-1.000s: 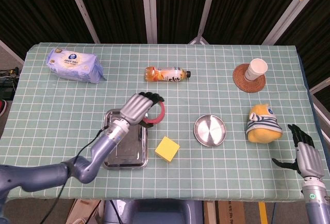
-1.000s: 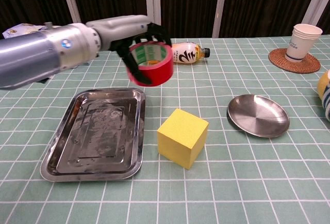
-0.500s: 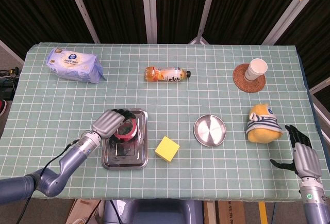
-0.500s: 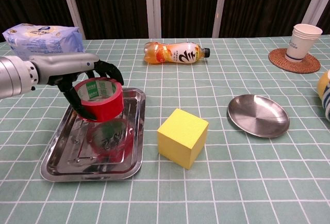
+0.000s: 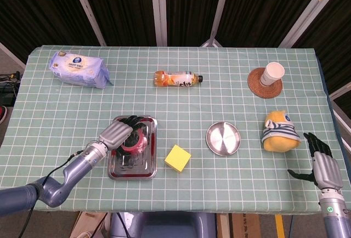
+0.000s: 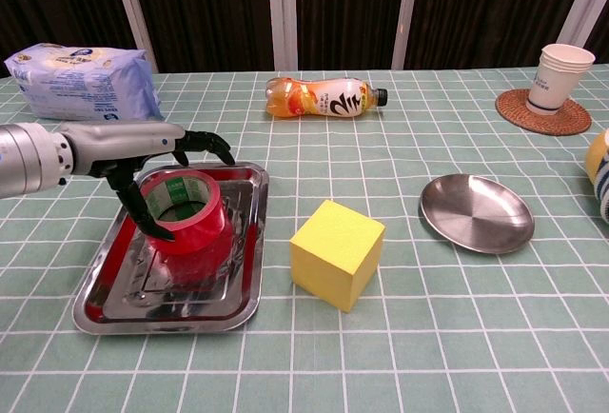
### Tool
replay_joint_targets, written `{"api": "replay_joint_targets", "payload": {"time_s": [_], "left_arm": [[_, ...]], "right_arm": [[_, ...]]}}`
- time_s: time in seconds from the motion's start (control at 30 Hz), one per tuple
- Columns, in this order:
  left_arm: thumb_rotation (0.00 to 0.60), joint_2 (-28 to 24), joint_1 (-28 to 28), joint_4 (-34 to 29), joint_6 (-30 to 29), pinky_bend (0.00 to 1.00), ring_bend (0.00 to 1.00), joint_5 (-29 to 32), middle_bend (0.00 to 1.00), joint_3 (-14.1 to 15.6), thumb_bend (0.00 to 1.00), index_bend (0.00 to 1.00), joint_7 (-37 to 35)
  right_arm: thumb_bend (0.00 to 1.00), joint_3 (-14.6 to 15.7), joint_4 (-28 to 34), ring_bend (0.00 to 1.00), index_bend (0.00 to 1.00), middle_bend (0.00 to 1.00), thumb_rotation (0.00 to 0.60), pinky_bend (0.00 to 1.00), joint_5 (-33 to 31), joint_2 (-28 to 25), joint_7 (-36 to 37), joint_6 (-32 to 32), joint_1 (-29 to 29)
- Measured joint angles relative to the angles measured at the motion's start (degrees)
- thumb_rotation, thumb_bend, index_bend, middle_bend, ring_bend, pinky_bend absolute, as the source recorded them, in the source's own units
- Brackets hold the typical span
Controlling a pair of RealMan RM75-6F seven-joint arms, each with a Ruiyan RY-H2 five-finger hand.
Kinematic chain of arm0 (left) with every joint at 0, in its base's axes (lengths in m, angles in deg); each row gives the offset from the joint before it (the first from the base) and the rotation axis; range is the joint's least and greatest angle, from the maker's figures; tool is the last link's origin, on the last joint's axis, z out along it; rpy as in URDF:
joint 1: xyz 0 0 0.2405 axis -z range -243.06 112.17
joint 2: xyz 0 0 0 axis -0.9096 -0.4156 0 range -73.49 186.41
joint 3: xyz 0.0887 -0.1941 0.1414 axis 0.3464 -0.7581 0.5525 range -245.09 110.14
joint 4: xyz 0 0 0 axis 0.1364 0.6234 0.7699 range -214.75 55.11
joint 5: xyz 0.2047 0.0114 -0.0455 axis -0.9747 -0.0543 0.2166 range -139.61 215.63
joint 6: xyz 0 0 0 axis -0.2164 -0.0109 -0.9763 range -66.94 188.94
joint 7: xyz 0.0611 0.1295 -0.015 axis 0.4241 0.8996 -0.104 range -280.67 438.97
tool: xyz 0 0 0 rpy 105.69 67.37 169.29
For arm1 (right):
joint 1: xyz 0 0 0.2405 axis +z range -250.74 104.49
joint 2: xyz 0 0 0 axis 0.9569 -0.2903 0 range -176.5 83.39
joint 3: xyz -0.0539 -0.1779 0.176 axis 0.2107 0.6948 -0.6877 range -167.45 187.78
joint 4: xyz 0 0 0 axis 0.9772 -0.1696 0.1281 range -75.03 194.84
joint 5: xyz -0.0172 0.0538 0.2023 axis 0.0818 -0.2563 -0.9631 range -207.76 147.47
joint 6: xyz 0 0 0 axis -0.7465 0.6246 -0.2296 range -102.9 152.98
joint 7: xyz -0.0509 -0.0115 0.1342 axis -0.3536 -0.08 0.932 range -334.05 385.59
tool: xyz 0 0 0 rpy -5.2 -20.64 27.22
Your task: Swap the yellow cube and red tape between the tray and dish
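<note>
the left robot hand sets the red tape into the tray, fingers spread but apparently touching the roll. the yellow cube sits on the bench between tray and dish. the right robot hand hangs open at the right edge. pulling away early could drag the roll over the rim.

Red tape in tray, left hand fingers around it.
</note>
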Motion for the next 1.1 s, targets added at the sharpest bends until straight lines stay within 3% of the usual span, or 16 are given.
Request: {"api": "replay_joint_targets", "payload": {"time_s": [0.27,0.37,0.5,0.7,0.8,0.97,1.1], "left_arm": [[0.600,-9.16,-1.47,-10.64,-3.01,0.14,0.00,-0.05,0.00,-0.61,0.00,0.10,1.82],[0.600,-11.77,-3.86,-13.40,-8.21,0.14,0.00,-2.34,0.00,-0.50,0.00,0.10,1.72],[0.600,-13.58,-9.72,-15.14,-20.39,0.14,0.00,-7.29,0.00,0.53,0.00,0.10,1.90],[0.600,-14.31,-22.63,-13.34,-40.50,0.14,0.00,-15.72,0.00,4.28,0.00,0.11,0.28],[0.600,-13.44,-28.73,-9.81,-47.24,0.14,0.00,-18.58,0.00,5.93,0.00,0.11,-2.74],[0.600,-12.26,-31.69,-6.55,-48.86,0.14,0.00,-20.30,0.00,7.92,0.00,0.11,-9.94],[0.600,-11.69,-32.58,-5.41,-48.52,0.14,0.00,-21.00,0.00,8.09,0.00,0.11,-9.70]], "right_arm": [[0.00,0.51,0.14,0.00,0.00,0.00,0.600,0.00,1.82,-0.20,0.34,-0.57,0.34],[0.00,0.70,0.36,0.00,0.00,0.00,0.600,0.00,3.98,0.19,1.10,-0.97,1.00],[0.00,0.90,1.51,0.00,0.00,0.00,0.600,0.00,8.00,0.32,1.84,-4.11,3.89],[0.00,-0.44,7.62,0.00,0.00,0.00,0.600,0.00,10.80,-0.26,-1.80,-11.89,11.68],[0.00,-1.26,10.82,0.00,0.00,0.00,0.600,0.00,10.88,-0.24,-4.98,-16.65,15.80],[0.00,-2.55,14.33,0.00,0.00,0.00,0.600,0.00,10.27,1.36,-9.00,-24.06,23.13],[0.00,-2.97,14.10,0.02,0.00,0.00,0.600,0.00,7.68,4.68,-12.84,-28.12,27.45]]}}
